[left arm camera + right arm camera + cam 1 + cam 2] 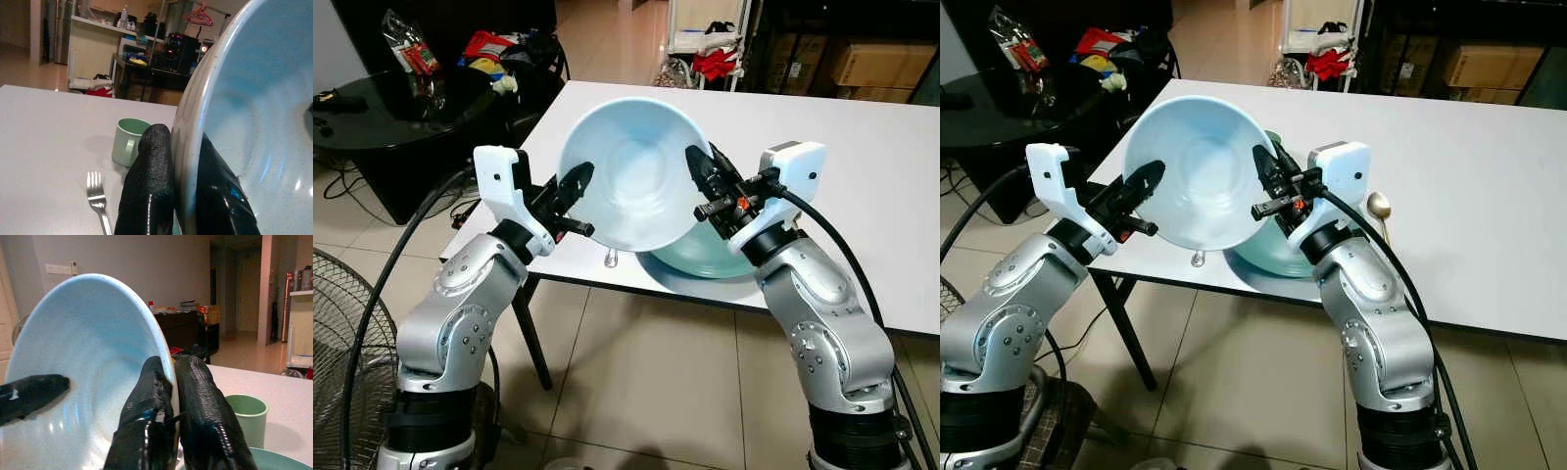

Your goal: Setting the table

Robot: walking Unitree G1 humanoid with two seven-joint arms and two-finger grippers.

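Both claws, left and right, were clamped on opposite rims of the tilted bowl, held above the plate on the worktop; placing it seemingly remained.

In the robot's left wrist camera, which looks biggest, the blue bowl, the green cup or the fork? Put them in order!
Largest to smallest, as they look in the left wrist view:
1. light blue bowl, though it is right at the camera, pinched by the left gripper, so nearness helps.
2. green cup.
3. fork, thinner but about as long, so this pair is close.
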